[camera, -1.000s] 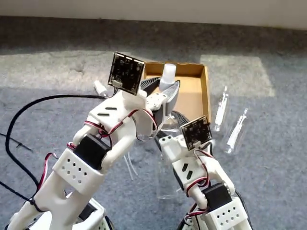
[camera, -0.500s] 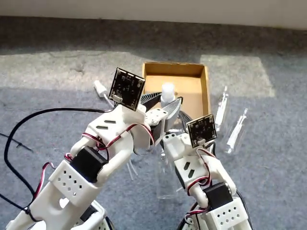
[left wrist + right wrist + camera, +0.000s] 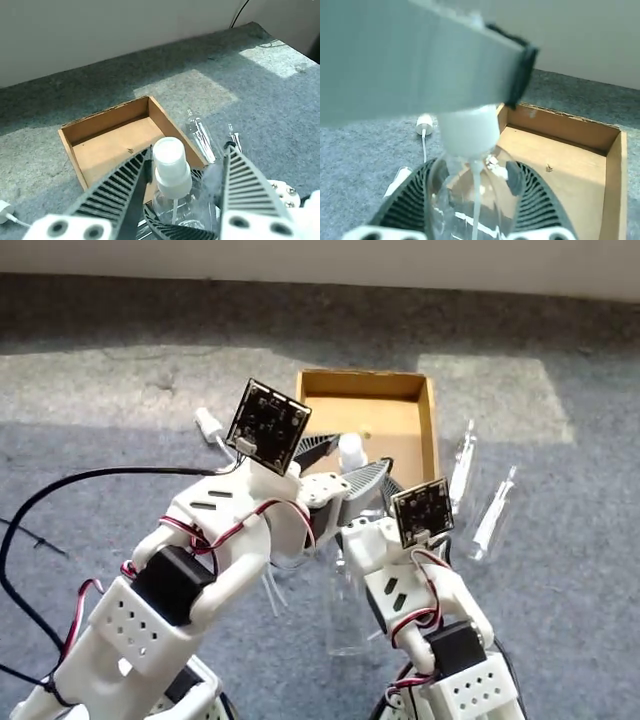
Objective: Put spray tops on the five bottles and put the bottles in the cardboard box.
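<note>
My right gripper (image 3: 470,175) is shut on a clear bottle (image 3: 470,205) and holds it upright just in front of the cardboard box (image 3: 430,430). A white spray top (image 3: 171,160) sits in the bottle's neck, its tube hanging down inside. My left gripper (image 3: 187,150) is open around that spray top, one finger (image 3: 125,185) close against it and the other a little apart. In the high view the left gripper (image 3: 348,462) is above the right gripper (image 3: 365,515). The box (image 3: 110,120) has nothing in it.
Two clear bottles (image 3: 462,465) (image 3: 495,510) lie on the grey carpet to the right of the box. Another bottle (image 3: 350,615) lies under the right arm. A loose spray top (image 3: 208,423) lies to the left of the box, and a black cable (image 3: 60,465) runs at the left.
The left gripper has come down and back from over the box, setting the spray top into the bottle's neck, and its fingers have spread. The right gripper has kept hold of the bottle.
</note>
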Available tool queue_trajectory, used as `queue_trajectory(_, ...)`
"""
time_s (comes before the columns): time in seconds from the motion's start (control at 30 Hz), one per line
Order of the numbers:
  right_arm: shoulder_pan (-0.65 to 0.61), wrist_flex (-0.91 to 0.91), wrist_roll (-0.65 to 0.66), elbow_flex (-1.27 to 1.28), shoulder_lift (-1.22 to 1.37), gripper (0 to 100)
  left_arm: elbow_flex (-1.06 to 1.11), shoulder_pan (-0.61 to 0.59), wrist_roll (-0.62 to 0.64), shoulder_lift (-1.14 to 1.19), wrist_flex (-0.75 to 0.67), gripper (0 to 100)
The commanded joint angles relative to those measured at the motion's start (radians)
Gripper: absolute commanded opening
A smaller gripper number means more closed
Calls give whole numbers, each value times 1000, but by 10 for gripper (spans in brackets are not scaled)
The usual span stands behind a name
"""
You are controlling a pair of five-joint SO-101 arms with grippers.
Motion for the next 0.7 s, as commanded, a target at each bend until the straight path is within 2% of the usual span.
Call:
queue_trajectory(0.0,12,-22,-2,-12,-12,5,-97,5,-37,-18,12,217)
queue_trajectory(0.07,12,-19,-2,-12,-12,5,-133,-12,-52,-15,11,217)
queue_trajectory(0.2,12,-19,-2,-12,-12,5,-153,-145,-71,-2,-5,216)
queue_trajectory(0.3,12,-19,-2,-12,-12,5,-151,-199,-72,25,-20,216)
queue_trajectory(0.67,12,-19,0,-12,-12,5,-114,-154,-115,93,-23,216)
